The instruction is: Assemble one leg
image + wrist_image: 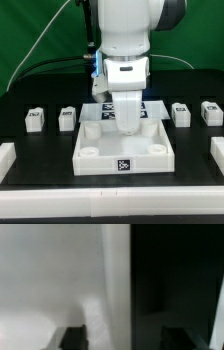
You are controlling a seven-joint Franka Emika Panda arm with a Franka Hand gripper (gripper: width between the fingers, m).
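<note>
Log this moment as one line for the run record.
gripper: open, empty, low over far side of tray | legs: four loose on table, two each side of tray | none gripped

Robotics lab: white robot arm [125, 35], black table [40, 165], green backdrop [25, 25], marker-tagged legs [34, 119].

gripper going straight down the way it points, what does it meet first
Most likely the white square tray part, right below the gripper. The wrist view shows white beside black between the open fingers, so it may be over an edge; depth is unclear.
</note>
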